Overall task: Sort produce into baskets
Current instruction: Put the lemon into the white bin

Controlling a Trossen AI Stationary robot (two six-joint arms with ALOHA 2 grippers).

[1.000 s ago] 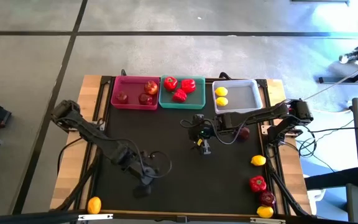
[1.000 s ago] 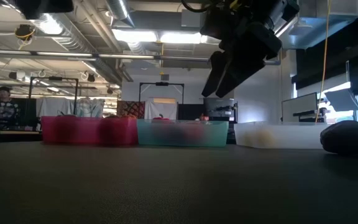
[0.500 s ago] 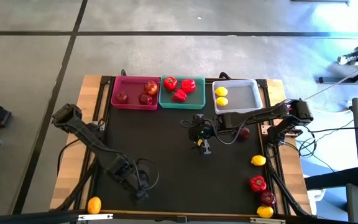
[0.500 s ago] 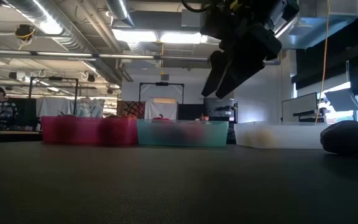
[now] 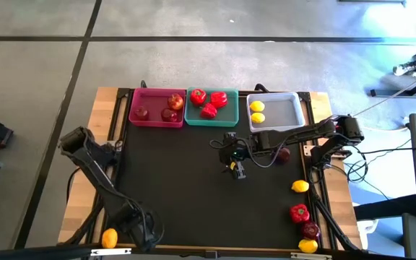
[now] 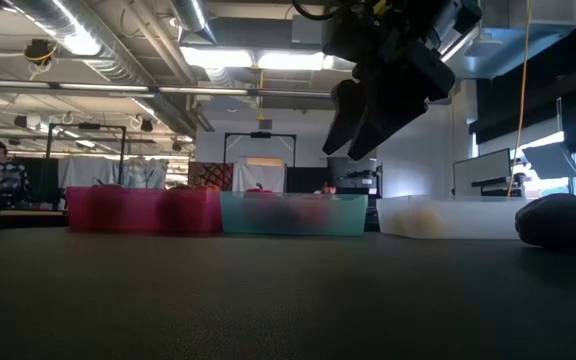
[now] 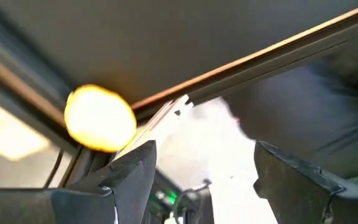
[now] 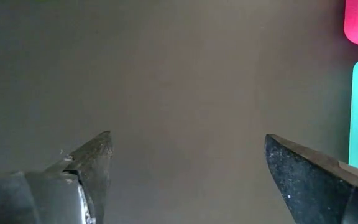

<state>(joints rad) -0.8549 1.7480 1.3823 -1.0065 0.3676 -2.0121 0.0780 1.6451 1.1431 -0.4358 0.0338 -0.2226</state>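
Step in hand, as I judge it: left arm reaching for the stray lemon (image 5: 109,237) at the desk's (image 5: 193,188) near-left corner. Left claw (image 5: 141,237) sits low, just beside that lemon, fingers apart, nothing between them. In the left wrist view the lemon (image 7: 99,118) lies ahead and off to one side of the gap, not centred.

Right claw (image 5: 237,169) hangs above mid-desk, spread wide, empty. Low view shows it (image 6: 360,118) well clear of the surface.

Baskets along the far edge, touching side by side:
- pink (image 5: 137,119): three apples
- teal (image 5: 191,117): three peppers
- white (image 5: 289,108): two lemons

Still loose:
- dark apple (image 5: 284,153) near the right arm, in front of the white basket
- lemon (image 5: 300,185) at the right edge
- pepper (image 5: 299,212), apple (image 5: 310,230) and lemon (image 5: 308,245) bunched at the near-right corner

Sort looks a little over half done.

Next move calls for: swing the left claw to centre the corner lemon in the gap, then close. The lemon sits at the very edge of the mat by the wooden border, so a nudge could roll it off. It then has to go diagonally across the desk to the white basket.

Lemon: bright yellow, oval, smooth, small enough for the gap.
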